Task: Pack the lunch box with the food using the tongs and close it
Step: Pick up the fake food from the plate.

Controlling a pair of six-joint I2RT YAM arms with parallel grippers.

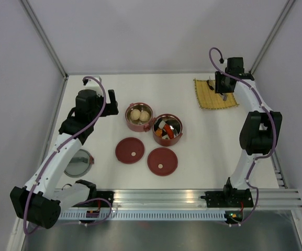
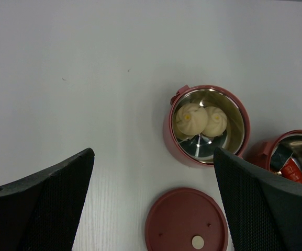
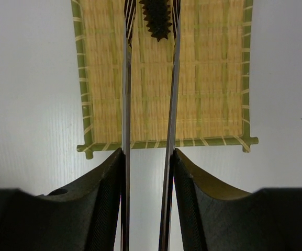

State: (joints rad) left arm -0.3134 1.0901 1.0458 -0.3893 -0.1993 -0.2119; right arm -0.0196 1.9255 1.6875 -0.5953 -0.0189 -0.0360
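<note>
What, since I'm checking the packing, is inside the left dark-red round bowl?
Two pale beige round dumplings sit touching inside the dark-red round steel-lined bowl, bare shiny steel around them. Whatever lies beneath them is covered.

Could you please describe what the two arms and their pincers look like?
The left arm and right arm have white links, black joints and a purple cable running alongside. The left pincer and right pincer have black, finely textured, wedge-shaped fingers.
</note>
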